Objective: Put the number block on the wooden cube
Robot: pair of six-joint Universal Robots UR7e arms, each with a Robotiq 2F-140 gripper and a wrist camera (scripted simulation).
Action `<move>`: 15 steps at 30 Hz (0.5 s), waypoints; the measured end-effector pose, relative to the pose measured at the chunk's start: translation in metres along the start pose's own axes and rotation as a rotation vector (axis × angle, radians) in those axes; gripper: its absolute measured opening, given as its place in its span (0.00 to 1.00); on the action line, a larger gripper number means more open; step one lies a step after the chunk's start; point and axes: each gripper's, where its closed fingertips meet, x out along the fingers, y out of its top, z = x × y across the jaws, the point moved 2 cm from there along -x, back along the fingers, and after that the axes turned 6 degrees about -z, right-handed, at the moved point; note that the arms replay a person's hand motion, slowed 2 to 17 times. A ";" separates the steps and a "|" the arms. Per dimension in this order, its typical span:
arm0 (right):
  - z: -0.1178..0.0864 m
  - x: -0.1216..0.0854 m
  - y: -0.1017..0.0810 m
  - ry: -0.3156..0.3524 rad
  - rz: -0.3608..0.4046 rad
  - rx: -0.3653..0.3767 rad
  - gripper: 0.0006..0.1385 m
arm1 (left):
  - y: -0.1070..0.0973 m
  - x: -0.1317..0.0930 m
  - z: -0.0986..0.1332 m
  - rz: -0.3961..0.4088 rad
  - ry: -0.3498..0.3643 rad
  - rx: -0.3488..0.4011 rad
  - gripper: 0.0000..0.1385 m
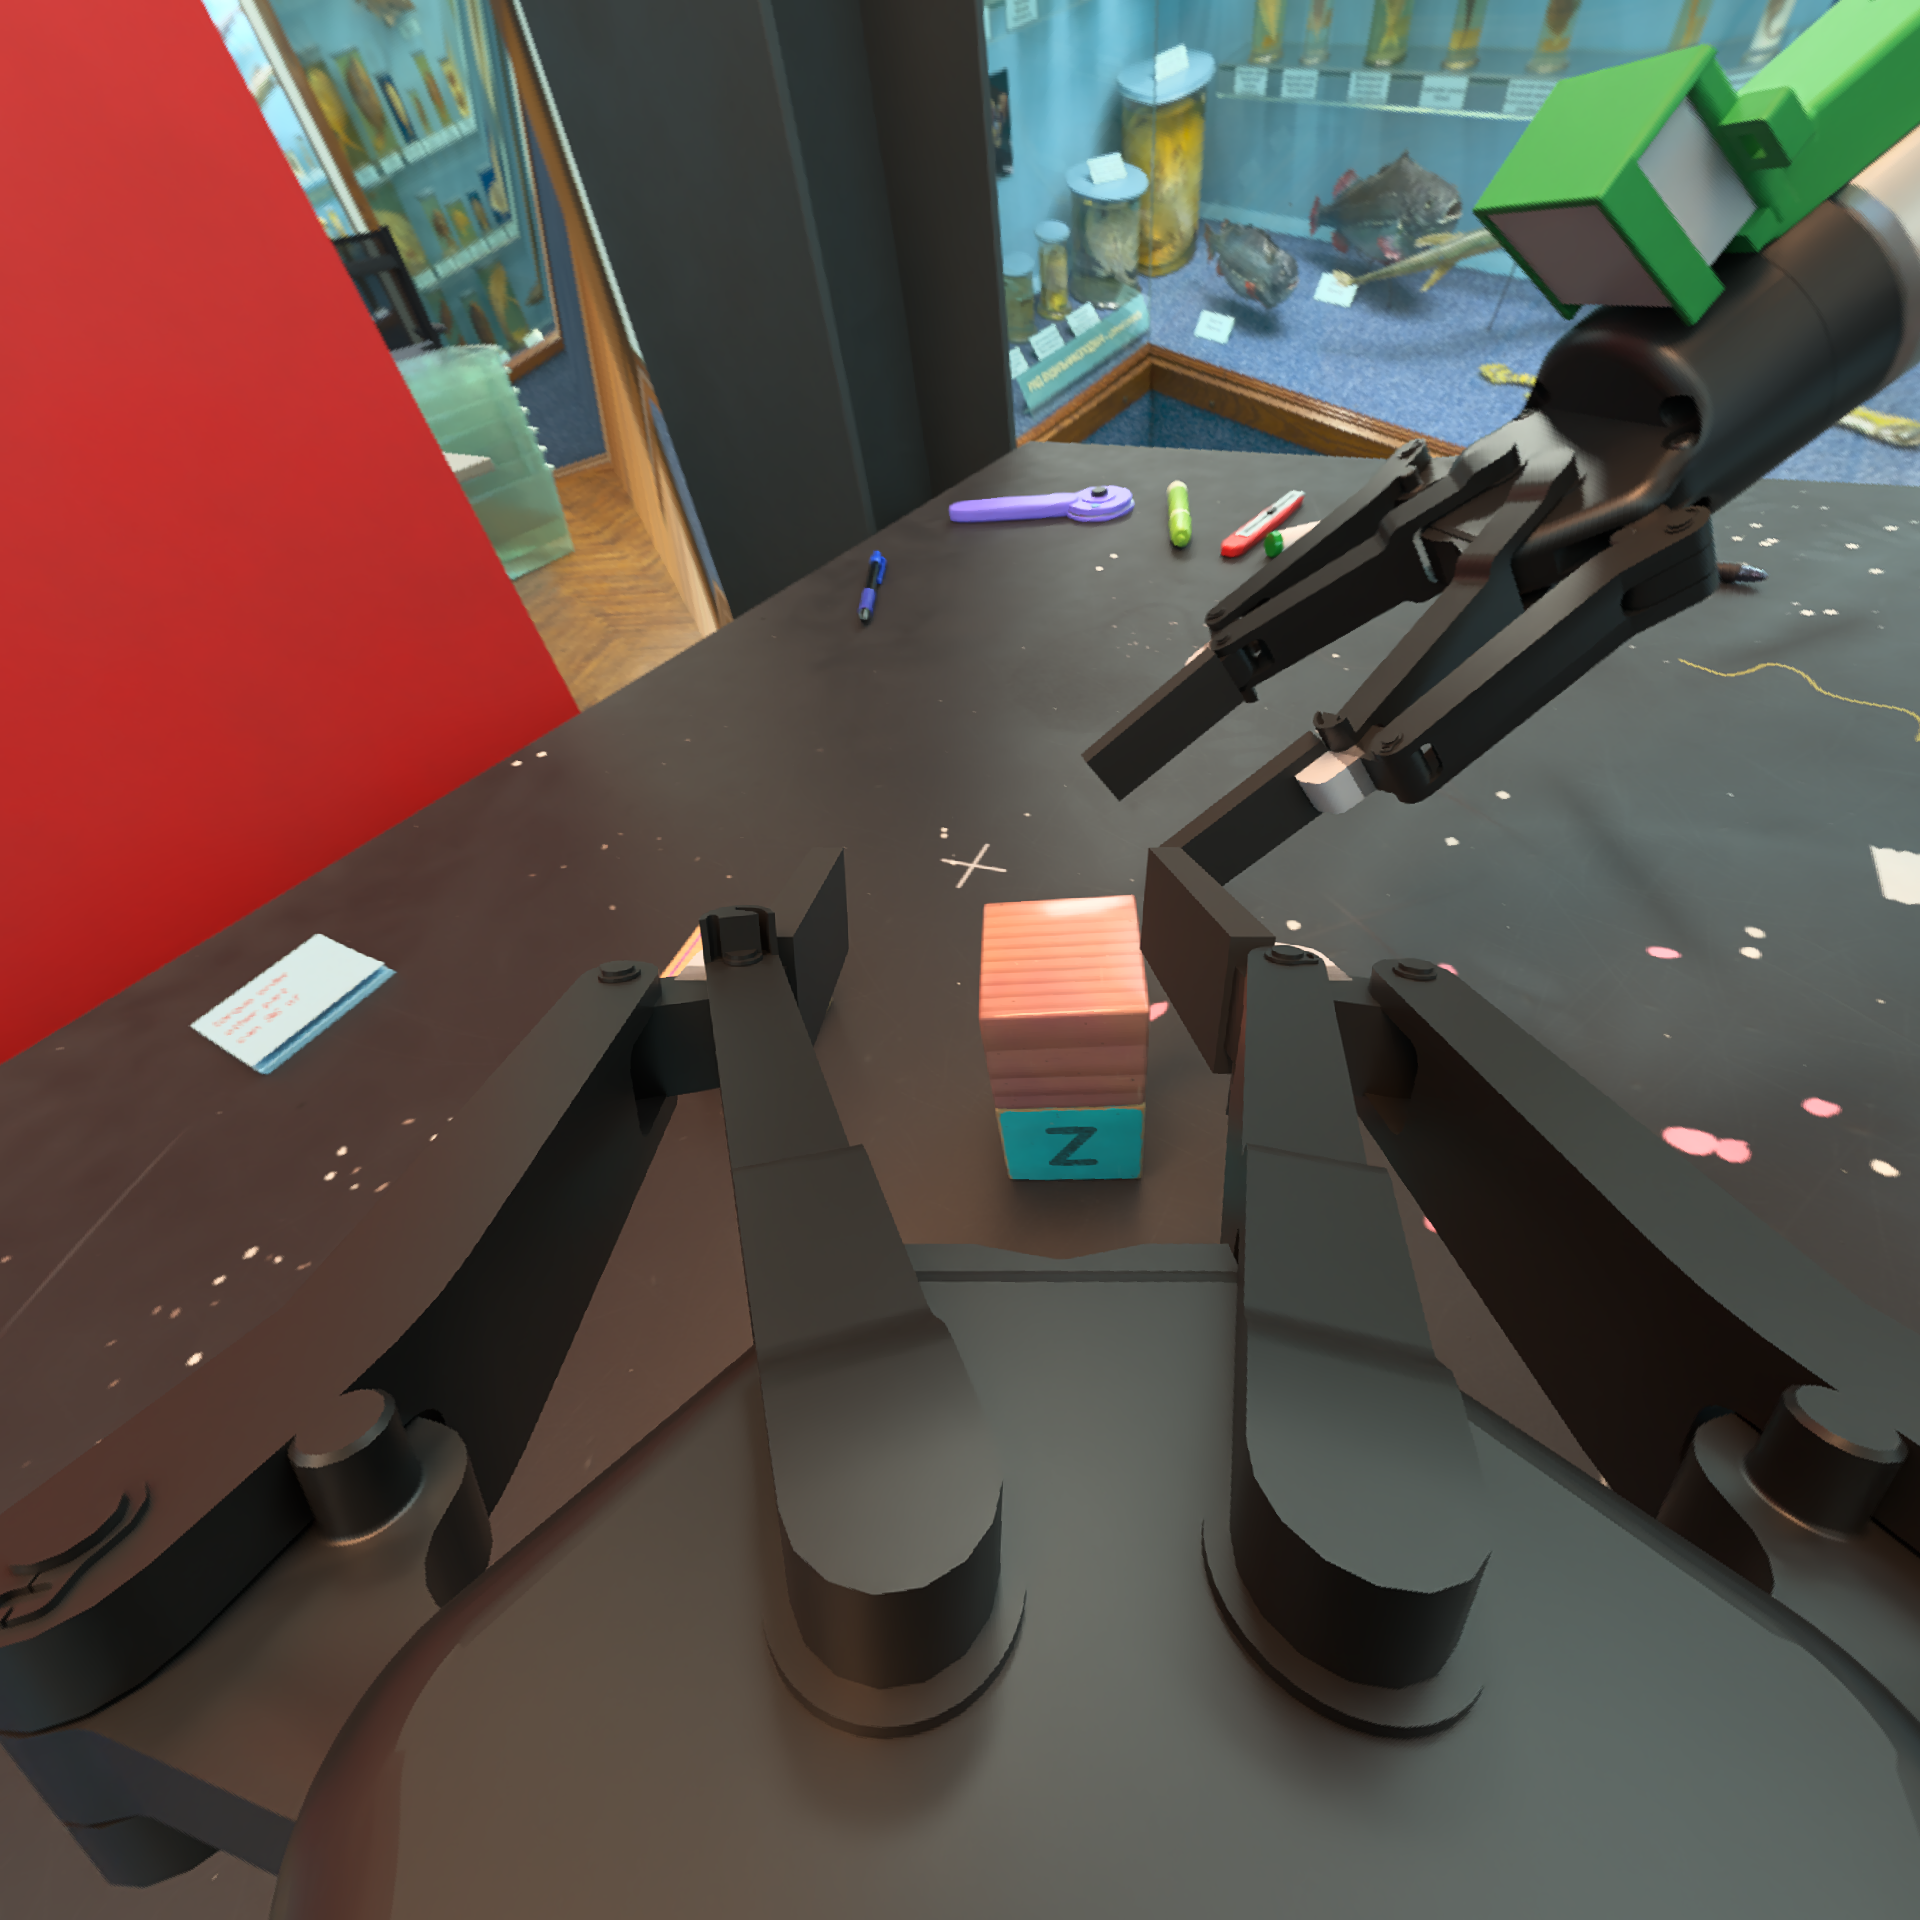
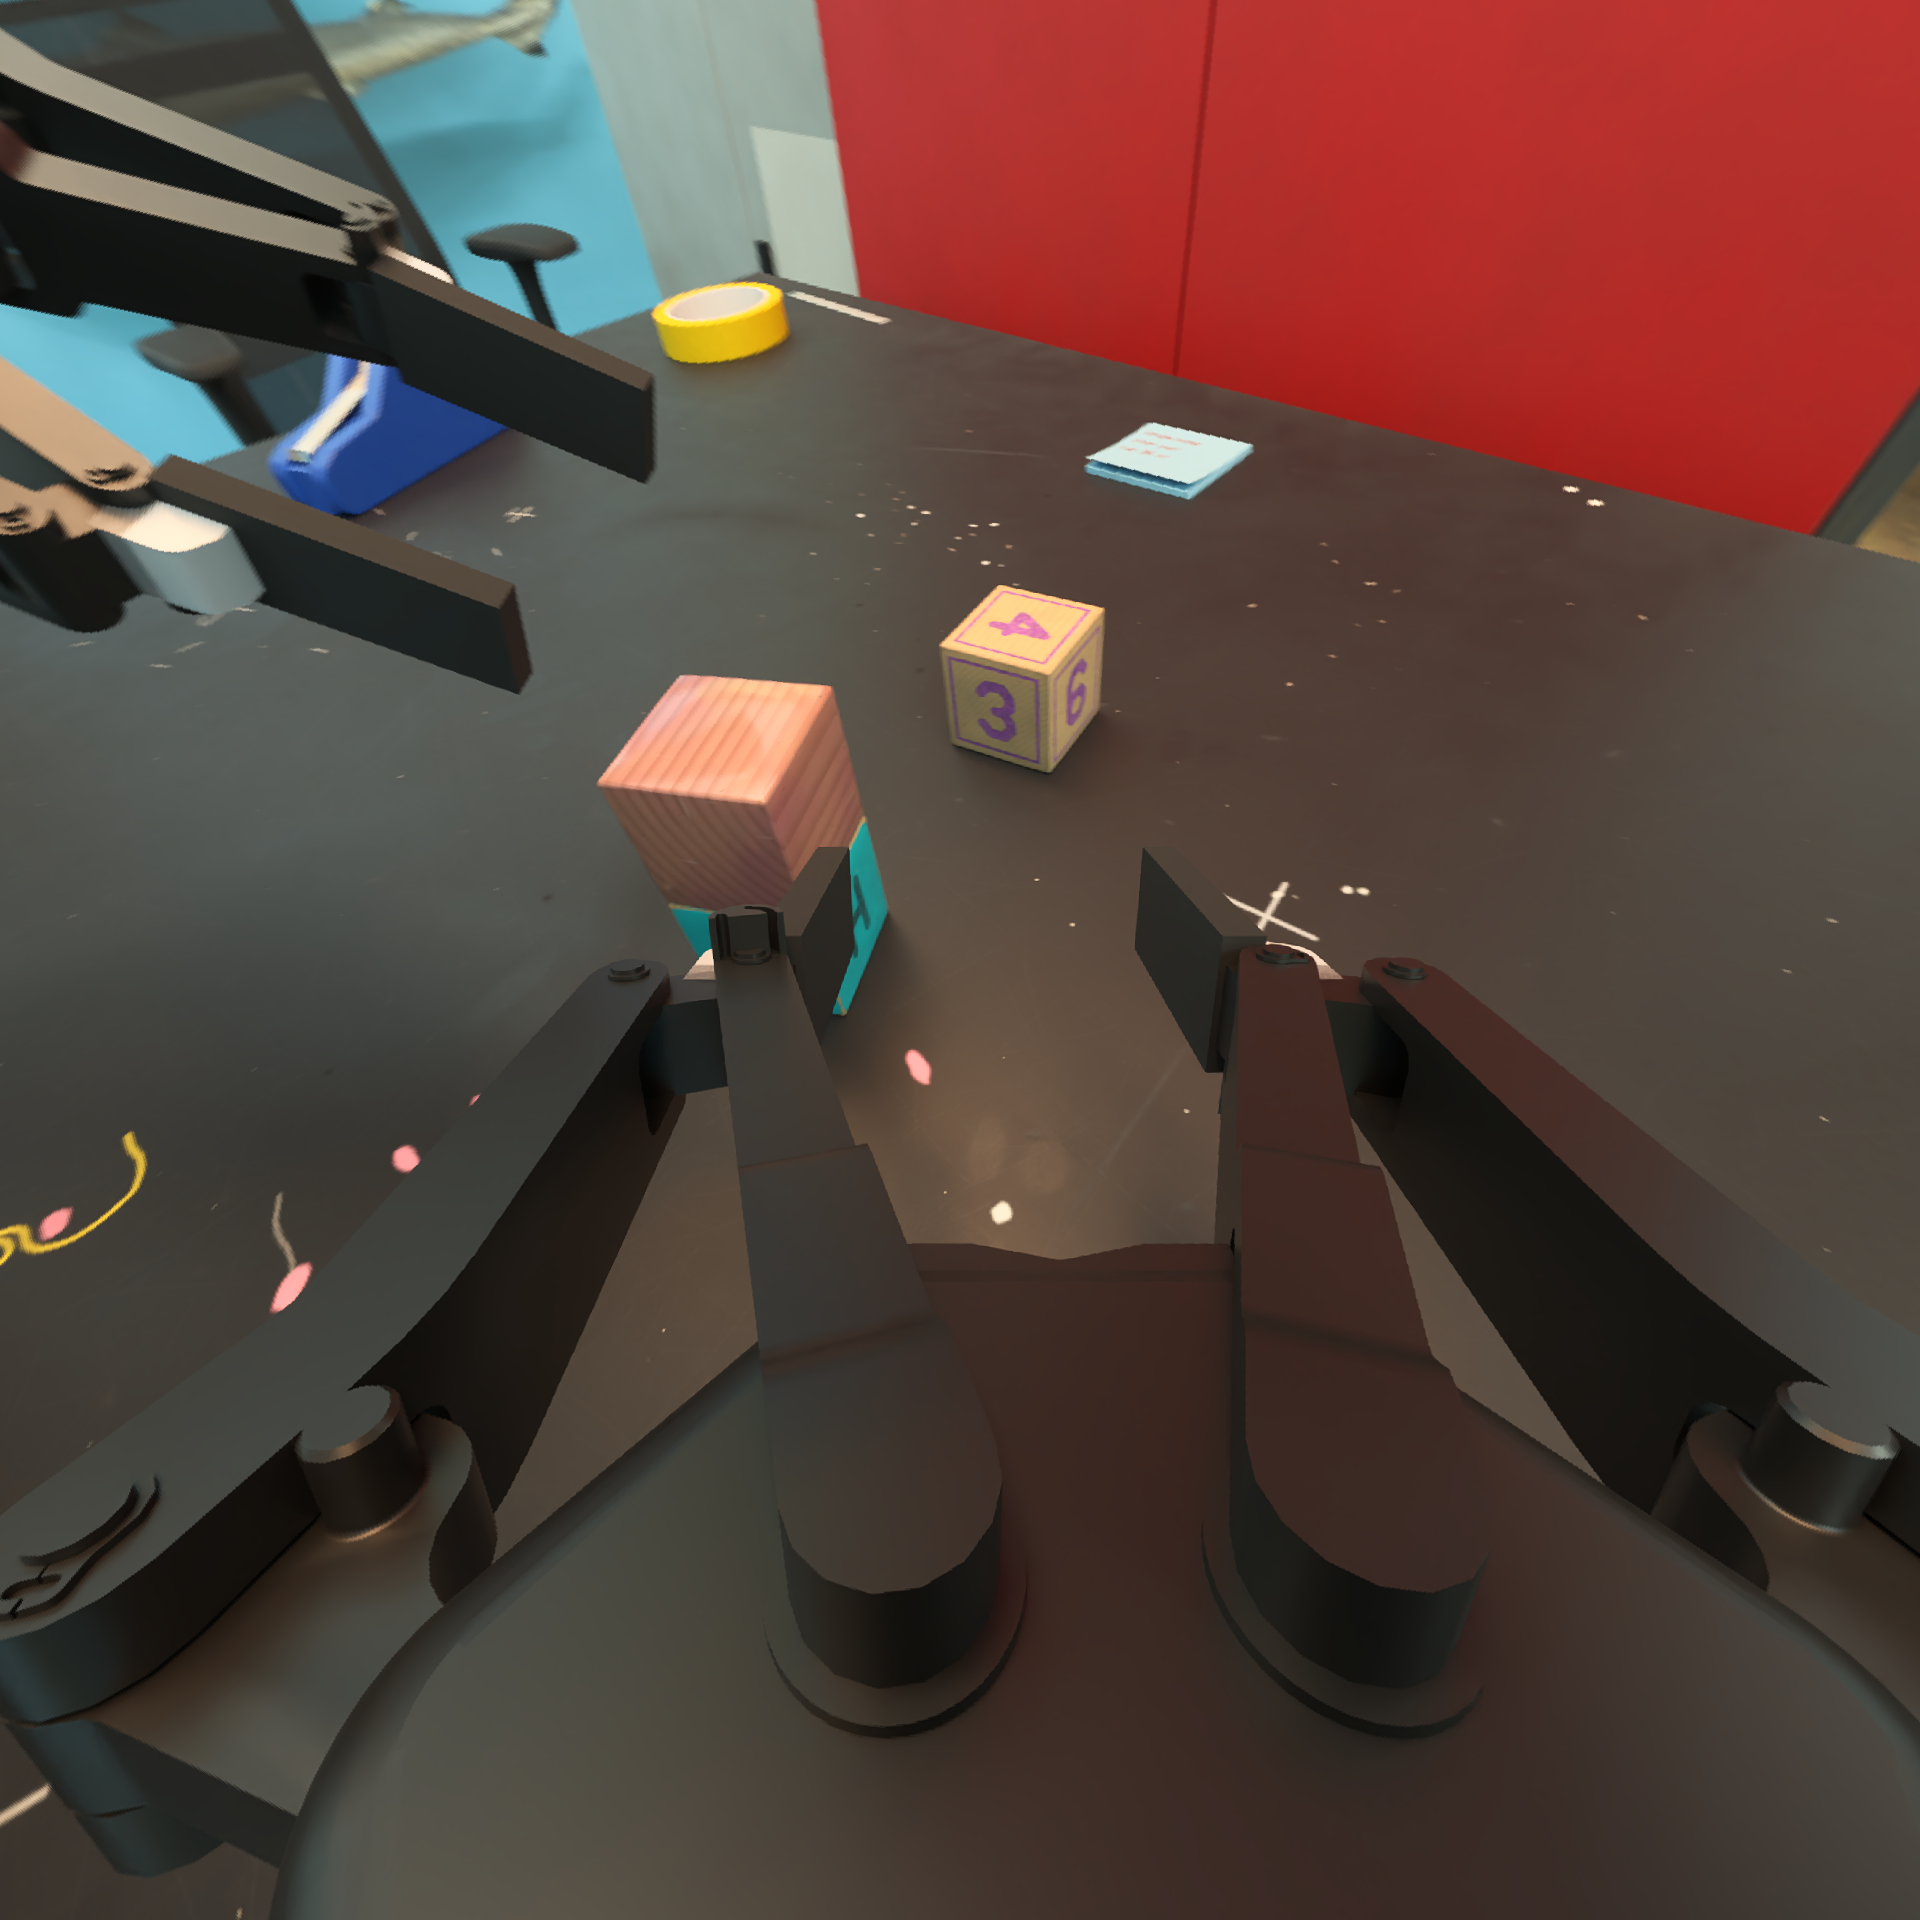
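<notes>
Teal letter block (image 2: 864,914) half hidden behind finger, blue dispenser (image 2: 364,447) partly covered

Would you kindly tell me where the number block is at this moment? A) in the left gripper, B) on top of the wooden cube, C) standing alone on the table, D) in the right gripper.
C: the number block stands alone on the table, apart from the wooden cube, which sits on a teal letter block; both grippers are open and empty.

Pink striped wooden cube (image 2: 732,784) topping a turquoise block (image 1: 1073,1143); tan number block (image 2: 1020,677) showing purple-framed faces
</notes>
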 end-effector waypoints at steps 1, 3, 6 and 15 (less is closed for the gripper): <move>0.001 0.000 0.001 -0.023 -0.007 0.007 0.53 | 0.001 -0.002 -0.002 0.005 0.012 -0.001 0.55; 0.004 0.000 0.004 -0.071 -0.021 0.021 0.54 | 0.003 -0.005 -0.007 0.015 0.038 -0.004 0.55; 0.007 -0.001 0.008 -0.132 -0.039 0.042 0.54 | 0.005 -0.011 -0.015 0.027 0.086 -0.010 0.55; 0.004 -0.004 0.017 -0.243 -0.095 0.107 0.54 | 0.008 -0.027 -0.038 0.059 0.226 -0.026 0.58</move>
